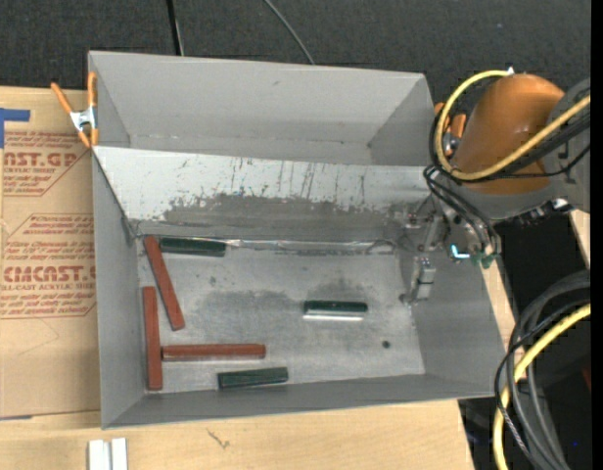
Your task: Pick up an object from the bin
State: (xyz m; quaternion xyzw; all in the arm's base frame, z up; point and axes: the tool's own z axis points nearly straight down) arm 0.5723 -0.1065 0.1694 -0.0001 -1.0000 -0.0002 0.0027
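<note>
My gripper hangs at the bin's right side, close to the right wall, with its fingers pointing down and nothing seen between them. The nearest loose thing is a dark green stick lying flat on the bin floor, a little to the left of the gripper and below it in the view. The gripper is apart from that stick.
Three reddish-brown sticks lie at the left: one slanted, one upright along the left wall, one flat. Two more dark green sticks lie at the back left and at the front.
</note>
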